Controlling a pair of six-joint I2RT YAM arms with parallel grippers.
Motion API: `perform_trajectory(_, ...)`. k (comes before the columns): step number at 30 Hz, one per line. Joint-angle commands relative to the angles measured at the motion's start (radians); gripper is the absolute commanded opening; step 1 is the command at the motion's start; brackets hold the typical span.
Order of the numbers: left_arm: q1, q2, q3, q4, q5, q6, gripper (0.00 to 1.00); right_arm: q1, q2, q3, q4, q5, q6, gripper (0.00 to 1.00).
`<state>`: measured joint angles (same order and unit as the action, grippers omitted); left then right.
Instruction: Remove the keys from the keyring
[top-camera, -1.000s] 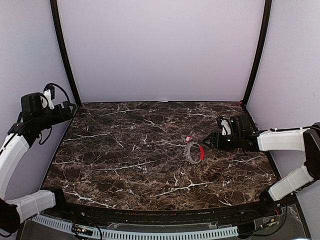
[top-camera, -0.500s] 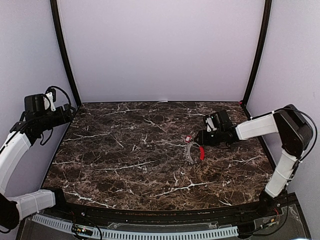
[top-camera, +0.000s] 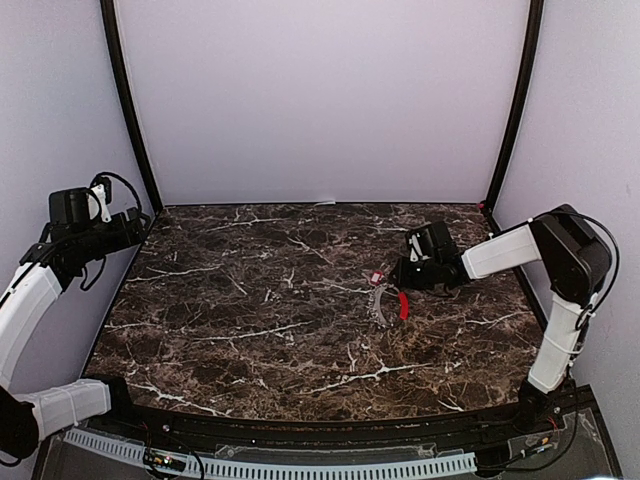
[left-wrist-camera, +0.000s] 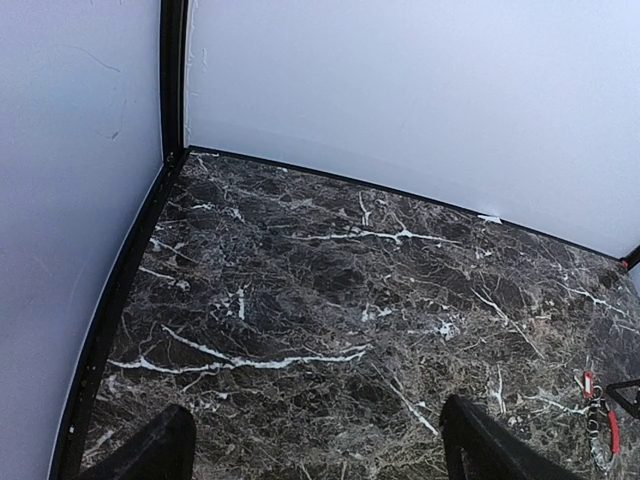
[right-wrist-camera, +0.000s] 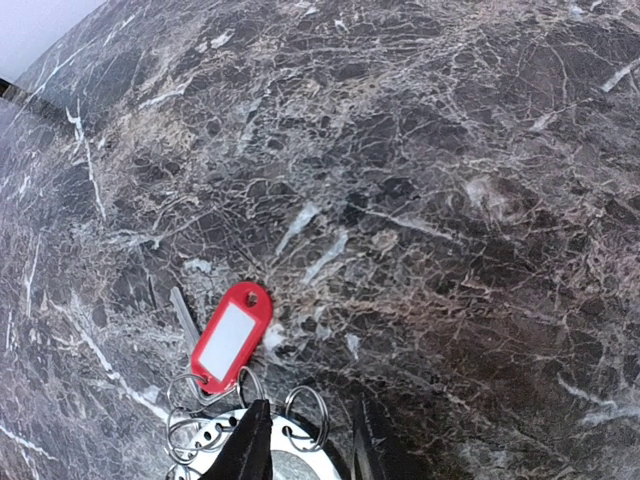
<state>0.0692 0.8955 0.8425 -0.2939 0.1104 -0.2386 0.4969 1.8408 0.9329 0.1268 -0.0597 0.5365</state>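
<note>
The keyring (top-camera: 385, 304), a thin silvery ring with a curved red sleeve (top-camera: 403, 305), lies right of the table's centre. The key (top-camera: 377, 275), tiny with a red head, lies at its far edge. In the right wrist view the red head (right-wrist-camera: 232, 336) has a white panel, a silver blade (right-wrist-camera: 183, 315) beside it, and small split rings (right-wrist-camera: 305, 418) join it to the perforated silvery ring (right-wrist-camera: 225, 445). My right gripper (top-camera: 403, 274) is low beside the key, open, its fingertips (right-wrist-camera: 250, 450) straddling one small ring. My left gripper (top-camera: 140, 222) is open and empty, far left.
The dark marble tabletop (top-camera: 250, 320) is ringed by white walls and black corner posts (top-camera: 130, 120). In the left wrist view the keyring (left-wrist-camera: 602, 425) shows at the far right edge, far from my left fingers (left-wrist-camera: 150, 455).
My right gripper has moved left and slightly away from me, closing in on the key and ring; its elbow has risen. The left arm has barely moved.
</note>
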Motion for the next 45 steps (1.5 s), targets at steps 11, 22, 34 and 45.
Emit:
perform_trajectory(11,0.004,0.011,0.002,-0.017,-0.014,0.013,0.88,-0.004,0.049,0.019,0.072,-0.013,0.033,0.24)
perform_trajectory(22,0.005,0.02,0.004,-0.019,-0.011,0.014,0.87,-0.004,0.053,-0.024,0.133,-0.043,0.068,0.21)
perform_trajectory(34,0.005,0.02,0.006,-0.02,-0.009,0.013,0.87,-0.004,0.042,-0.057,0.167,-0.055,0.072,0.02)
perform_trajectory(45,0.006,-0.095,-0.036,0.043,-0.008,0.035,0.84,0.008,-0.287,-0.263,0.464,-0.166,-0.069,0.0)
